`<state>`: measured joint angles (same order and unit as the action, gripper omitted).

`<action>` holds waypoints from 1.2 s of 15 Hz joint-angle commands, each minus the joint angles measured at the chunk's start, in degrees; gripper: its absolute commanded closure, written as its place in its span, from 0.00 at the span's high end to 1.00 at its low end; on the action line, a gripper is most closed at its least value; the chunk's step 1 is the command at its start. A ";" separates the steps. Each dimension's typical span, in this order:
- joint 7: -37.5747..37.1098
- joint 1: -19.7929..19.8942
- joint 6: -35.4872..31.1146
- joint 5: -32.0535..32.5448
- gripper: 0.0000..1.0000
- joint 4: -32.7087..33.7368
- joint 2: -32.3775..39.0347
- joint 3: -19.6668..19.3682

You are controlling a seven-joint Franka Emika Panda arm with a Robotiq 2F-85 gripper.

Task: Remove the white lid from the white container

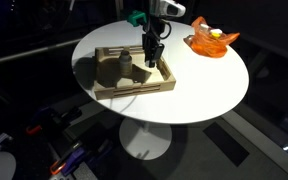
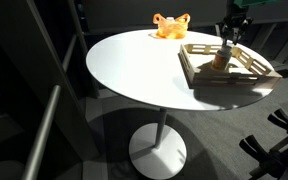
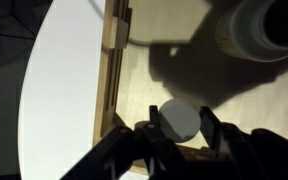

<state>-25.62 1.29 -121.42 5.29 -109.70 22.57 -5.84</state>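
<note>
The white lid (image 3: pixel 179 119) shows in the wrist view as a small round white disc seen from above, inside the wooden tray (image 3: pixel 112 70). My gripper (image 3: pixel 182 124) has one finger against each side of it and is shut on it. The white container stands open beside the lid, so the lid is off it. In both exterior views my gripper (image 1: pixel 152 55) (image 2: pixel 227 42) reaches straight down into the tray (image 1: pixel 164 84) (image 2: pixel 246 75), and its fingers hide the lid, but the container shows beside them.
The white container, a larger pale cylinder (image 3: pixel 259 25) (image 1: pixel 110 68), stands in the tray close by. The tray's wooden walls surround my fingers. An orange plastic bag (image 1: pixel 212 41) (image 2: pixel 170 26) sits apart on the round white table (image 1: pixel 209 85) (image 2: pixel 134 65).
</note>
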 commanded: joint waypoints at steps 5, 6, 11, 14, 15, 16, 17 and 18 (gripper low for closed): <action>-2.57 -2.17 0.65 -0.40 0.19 3.48 4.39 -0.71; -2.56 -2.27 0.61 -0.33 0.19 3.61 4.72 -0.74; -1.70 -2.33 0.72 -0.64 0.69 3.37 4.46 -0.54; -1.20 -2.63 1.21 -0.31 0.92 2.65 2.63 -0.43; -0.85 -2.71 1.64 -0.31 0.99 2.45 1.88 -0.33; -0.59 -2.76 2.28 -0.44 1.00 2.35 1.20 -0.22; 0.20 -2.75 3.23 -0.65 1.00 2.19 0.12 0.03; 0.84 -2.74 4.19 -0.89 1.00 2.04 -0.95 0.26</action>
<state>-26.77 -1.24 -120.73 5.29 -107.37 25.14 -5.85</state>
